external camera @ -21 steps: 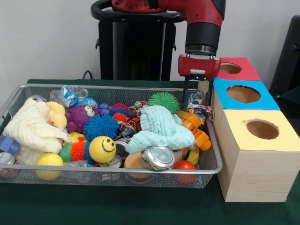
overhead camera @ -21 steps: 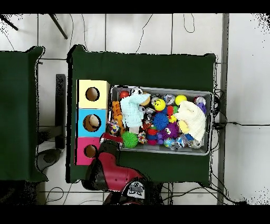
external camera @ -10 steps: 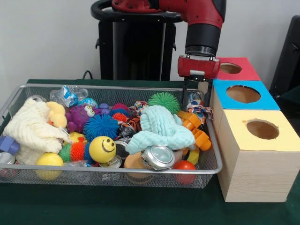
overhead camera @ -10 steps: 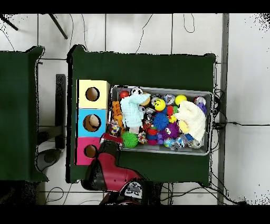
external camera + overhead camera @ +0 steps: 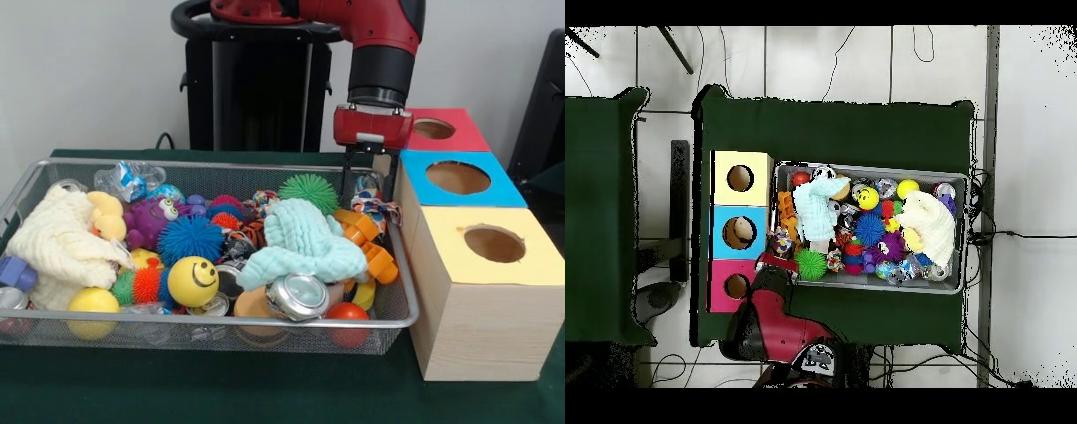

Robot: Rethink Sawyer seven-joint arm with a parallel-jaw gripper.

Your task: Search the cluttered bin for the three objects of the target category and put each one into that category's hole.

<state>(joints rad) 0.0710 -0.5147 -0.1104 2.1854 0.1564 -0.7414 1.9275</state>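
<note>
Here the claw [image 5: 363, 179] hangs low in the wire bin's [image 5: 402, 291] far corner beside the boxes, over a small patterned toy [image 5: 368, 187]; its tips are spread, not gripping. That corner keeps any lift short to the red hole [image 5: 434, 129], blue hole [image 5: 457, 177] and yellow hole [image 5: 494, 244] lined alongside. The target category cannot be determined; remaining clutter fills the bin on the green surface [image 5: 221, 389].
</note>
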